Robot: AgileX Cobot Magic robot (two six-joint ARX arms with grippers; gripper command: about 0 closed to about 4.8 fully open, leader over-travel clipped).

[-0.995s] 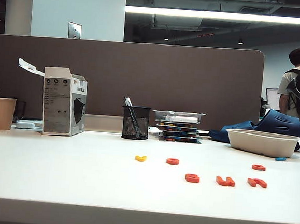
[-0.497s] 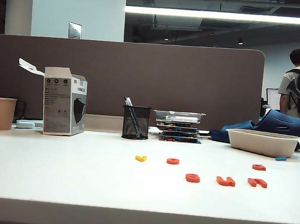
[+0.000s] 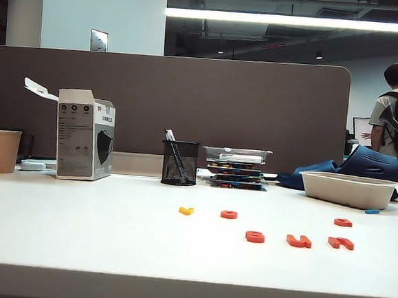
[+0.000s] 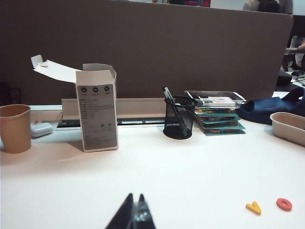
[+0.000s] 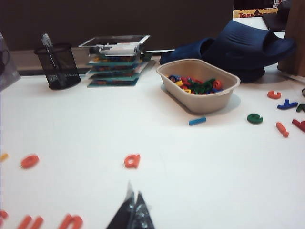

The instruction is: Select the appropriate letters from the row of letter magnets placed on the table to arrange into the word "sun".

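On the white table (image 3: 109, 238), three orange-red letters lie in a front line: a rounded S (image 3: 255, 236), a U (image 3: 299, 241) and an N (image 3: 341, 243). Behind them lie a yellow letter (image 3: 186, 210) and two more orange-red letters (image 3: 229, 214) (image 3: 343, 222). Neither arm shows in the exterior view. My left gripper (image 4: 135, 196) is shut and empty, over bare table, with the yellow letter (image 4: 253, 207) well off to one side. My right gripper (image 5: 134, 192) is shut and empty too, near the N (image 5: 70, 222) and U (image 5: 30, 222).
A paper cup (image 3: 1, 151), an open white box (image 3: 83, 143), a black mesh pen holder (image 3: 180, 163) and a stack of cards (image 3: 237, 169) stand along the brown partition (image 3: 189, 100). A beige tray (image 5: 198, 86) holds coloured letters, and loose letters (image 5: 254, 118) lie beside it.
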